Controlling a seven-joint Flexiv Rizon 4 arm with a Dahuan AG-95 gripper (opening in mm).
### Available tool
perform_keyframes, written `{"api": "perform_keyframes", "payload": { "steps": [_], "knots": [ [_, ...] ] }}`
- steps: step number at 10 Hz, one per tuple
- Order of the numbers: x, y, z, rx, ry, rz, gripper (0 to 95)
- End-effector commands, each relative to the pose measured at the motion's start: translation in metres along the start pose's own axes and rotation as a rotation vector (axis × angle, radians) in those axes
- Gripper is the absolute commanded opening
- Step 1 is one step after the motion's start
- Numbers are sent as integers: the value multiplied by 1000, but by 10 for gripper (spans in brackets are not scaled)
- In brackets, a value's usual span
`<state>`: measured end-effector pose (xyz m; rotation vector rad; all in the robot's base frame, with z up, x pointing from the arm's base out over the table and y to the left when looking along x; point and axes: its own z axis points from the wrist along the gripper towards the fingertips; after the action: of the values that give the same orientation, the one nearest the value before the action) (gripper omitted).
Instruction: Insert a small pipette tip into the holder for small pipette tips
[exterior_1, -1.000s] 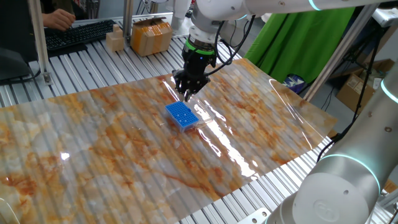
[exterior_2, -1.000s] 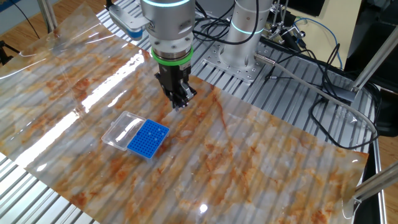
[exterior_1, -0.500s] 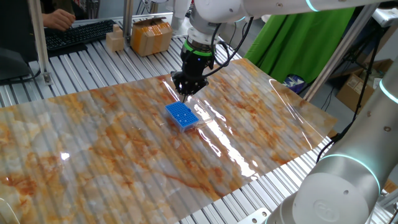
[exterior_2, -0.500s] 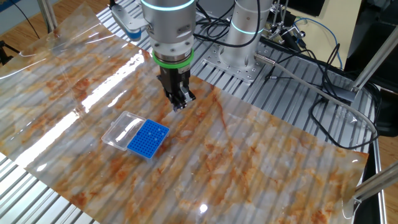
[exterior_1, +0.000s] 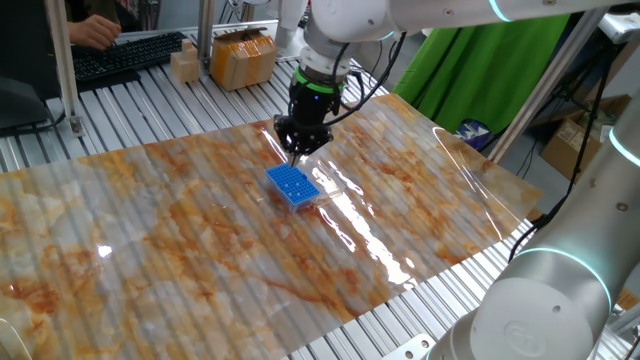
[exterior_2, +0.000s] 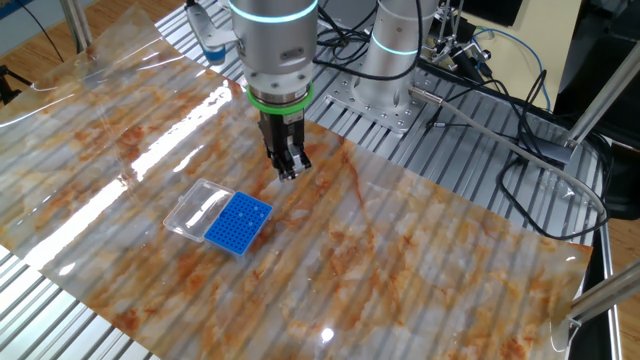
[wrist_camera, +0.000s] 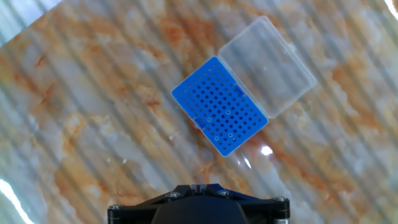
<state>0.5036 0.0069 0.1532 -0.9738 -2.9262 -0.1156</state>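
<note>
The small bright-blue holder (exterior_1: 292, 186) lies on the marbled sheet, its clear lid (wrist_camera: 267, 65) folded open beside it. It also shows in the other fixed view (exterior_2: 238, 222) and in the hand view (wrist_camera: 221, 114), where its grid of holes faces up. My gripper (exterior_1: 297, 152) hangs well above the sheet, just beyond the holder's far end and apart from it. Its fingers are pressed together (exterior_2: 289, 172) on a thin, pale small pipette tip that barely shows. In the hand view the gripper (wrist_camera: 199, 185) sits at the bottom edge, below the holder.
The shiny marbled sheet (exterior_1: 200, 240) covers the slatted table. Cardboard boxes (exterior_1: 243, 57) and a keyboard (exterior_1: 125, 55) stand at the back. A second arm's base (exterior_2: 392, 60) and loose cables (exterior_2: 500, 130) lie to the side. A green cloth (exterior_1: 470, 70) hangs behind.
My gripper has turned about its wrist and shifted slightly sideways above the sheet near the holder. Its fingers have closed from a small gap. The holder and lid have not moved.
</note>
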Motion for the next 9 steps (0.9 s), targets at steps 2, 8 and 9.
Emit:
{"api": "perform_keyframes", "payload": {
  "steps": [2,8,9],
  "knots": [
    [-1,6,14,-7,-7,70,0],
    [-5,15,44,-16,-14,89,0],
    [-6,17,49,-18,-18,94,0]
  ]
}}
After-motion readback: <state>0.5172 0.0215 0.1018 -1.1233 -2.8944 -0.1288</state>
